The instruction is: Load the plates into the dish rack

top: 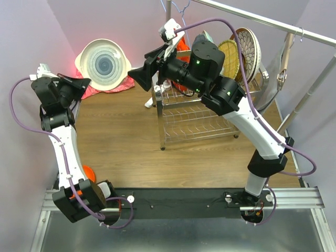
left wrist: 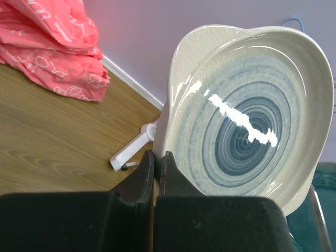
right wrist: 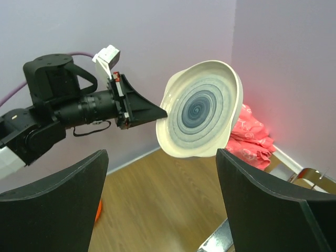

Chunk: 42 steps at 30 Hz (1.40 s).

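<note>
My left gripper (left wrist: 156,157) is shut on the rim of the grey-swirl plate (left wrist: 252,121) and holds it upright in the air at the back left (top: 103,64). My right gripper (right wrist: 161,157) is open and empty, its jaws wide apart, facing that plate (right wrist: 202,107) from a short distance; in the top view it (top: 142,65) hovers left of the dish rack (top: 205,113). The chrome rack holds a woven-yellow plate (top: 229,58), a white patterned plate (top: 248,48) and an orange plate (top: 182,52) upright at its back.
The red-orange cloth (top: 94,90) lies against the back wall behind the held plate. A small white bracket (left wrist: 131,152) lies on the wood table. An orange round thing (top: 89,172) sits by the left arm's base. A metal rail (top: 273,23) crosses above the rack.
</note>
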Available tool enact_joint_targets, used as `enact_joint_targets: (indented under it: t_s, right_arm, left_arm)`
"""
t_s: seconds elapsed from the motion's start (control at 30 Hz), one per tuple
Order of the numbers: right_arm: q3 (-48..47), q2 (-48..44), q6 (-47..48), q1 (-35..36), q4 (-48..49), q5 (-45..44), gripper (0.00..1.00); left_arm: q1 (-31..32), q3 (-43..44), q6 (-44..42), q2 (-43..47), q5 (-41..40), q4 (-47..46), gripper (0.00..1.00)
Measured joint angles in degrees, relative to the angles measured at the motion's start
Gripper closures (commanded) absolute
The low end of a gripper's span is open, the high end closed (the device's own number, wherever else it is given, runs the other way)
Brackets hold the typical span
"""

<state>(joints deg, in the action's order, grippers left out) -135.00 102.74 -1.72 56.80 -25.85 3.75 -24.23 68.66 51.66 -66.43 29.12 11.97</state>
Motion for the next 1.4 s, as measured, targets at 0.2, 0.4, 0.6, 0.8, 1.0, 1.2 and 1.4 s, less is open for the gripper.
enact_joint_targets:
  t_s: [0.2, 0.4, 0.6, 0.8, 1.0, 1.2, 1.4]
  right_arm:
    - [-2.5, 2.2, -6.5, -1.5, -0.3, -0.7, 0.15]
    - [-4.1, 3.4, -12.2, -2.6, -0.3, -2.3, 0.26]
    - [-5.5, 4.1, -16.1, -2.8, -0.3, -4.9, 0.33]
    - [-5.5, 4.1, -18.0, -2.8, 0.0, -8.0, 0.44]
    - [-5.5, 4.1, -18.8, -3.1, 0.1, -10.5, 0.5]
    - [-5.2, 3.7, -19.2, -3.9, 0.1, -11.3, 0.5]
    - [-5.5, 3.3, -18.1, -4.4, 0.2, -11.3, 0.48]
  left_arm:
    - [1.0, 2.7, 1.5, 1.6, 1.1, 0.8, 1.0]
    - [4.0, 4.2, 2.7, 3.5, 1.8, 0.9, 1.0]
    - [9.1, 7.1, 3.9, 4.2, 1.8, 1.0, 1.0]
    - [14.0, 9.8, 4.3, 4.3, 1.1, 1.0, 1.0]
    - [15.5, 9.9, 3.8, 4.3, 0.0, 1.1, 1.0]
    - [15.8, 10.0, 2.6, 4.3, -0.7, 1.1, 1.0]
    - [15.9, 10.1, 1.9, 4.3, -2.0, 1.2, 1.0]
